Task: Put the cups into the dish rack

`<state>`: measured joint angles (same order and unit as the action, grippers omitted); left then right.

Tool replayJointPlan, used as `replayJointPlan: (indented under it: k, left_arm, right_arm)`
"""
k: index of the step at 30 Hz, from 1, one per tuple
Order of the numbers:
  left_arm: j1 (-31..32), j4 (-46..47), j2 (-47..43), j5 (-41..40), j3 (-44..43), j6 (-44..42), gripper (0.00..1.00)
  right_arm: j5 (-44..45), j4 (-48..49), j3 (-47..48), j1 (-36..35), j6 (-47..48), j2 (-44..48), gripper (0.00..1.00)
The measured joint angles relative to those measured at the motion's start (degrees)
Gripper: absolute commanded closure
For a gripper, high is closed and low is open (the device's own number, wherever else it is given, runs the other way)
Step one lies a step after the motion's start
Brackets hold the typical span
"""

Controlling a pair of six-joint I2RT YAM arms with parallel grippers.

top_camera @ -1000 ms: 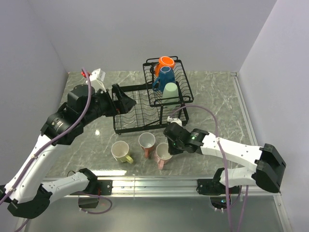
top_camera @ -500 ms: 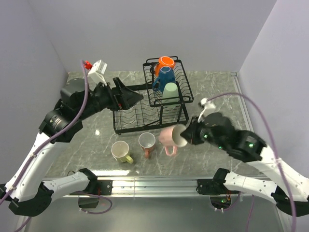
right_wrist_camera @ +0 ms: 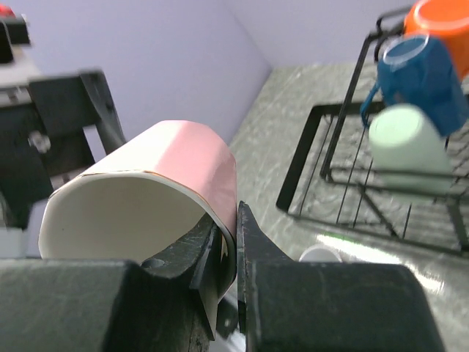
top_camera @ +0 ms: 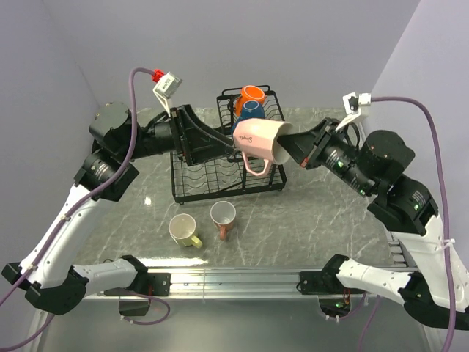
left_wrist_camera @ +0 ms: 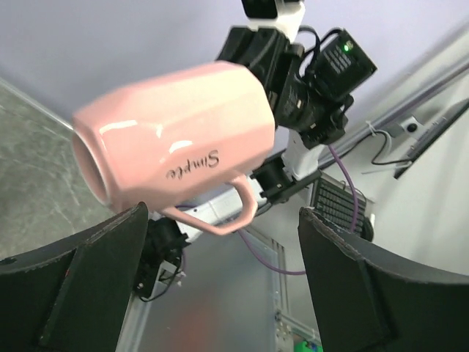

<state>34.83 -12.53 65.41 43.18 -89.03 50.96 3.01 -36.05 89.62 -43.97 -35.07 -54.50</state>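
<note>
The right gripper (top_camera: 294,149) held the pink cup (top_camera: 260,141) up in the air over the rack (top_camera: 192,192). The cup lay on its side with its handle hanging down. The gripper's fingers (right_wrist_camera: 258,253) were clamped on the cup's wall at the rim, one inside the mouth and one outside. That grip looked fine for carrying, but I think it would be hard to set the cup down well that way. That may be why the cup was held out bottom first toward the left gripper (left_wrist_camera: 220,213), like a hand-off. The left fingers (left_wrist_camera: 95,271) were wide apart, one on each side. The cup sat just past their tips, in line with the gap, and I could not see it touching either one. The orange cup (top_camera: 253,94), the blue cup (top_camera: 251,110) and the green cup (right_wrist_camera: 409,139) were in the top basket of the rack. The yellow cup (top_camera: 183,230) and the other pink cup (top_camera: 223,217) stood on the table (top_camera: 315,213) near the front of the rack, not yet loaded.
</note>
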Motion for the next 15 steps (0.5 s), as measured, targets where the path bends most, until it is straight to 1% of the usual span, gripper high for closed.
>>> replayJointPlan:
  k: [6,10,15]
  left_arm:
    - [-0.1,1.9,0.3,3.7,0.6,2.2,0.12]
    - [-0.1,6.1,0.2,5.4,4.0,5.3,0.17]
    - [-0.1,7.3,0.8,5.6,7.3,7.4,0.19]
  right_arm:
    - [0.0,0.3,4.3,0.5,2.4,-3.1,1.0]
    - [-0.2,0.6,4.2,0.5,2.8,-3.1,1.0]
    - [-0.8,3.9,1.4,0.5,1.7,-1.7,1.0]
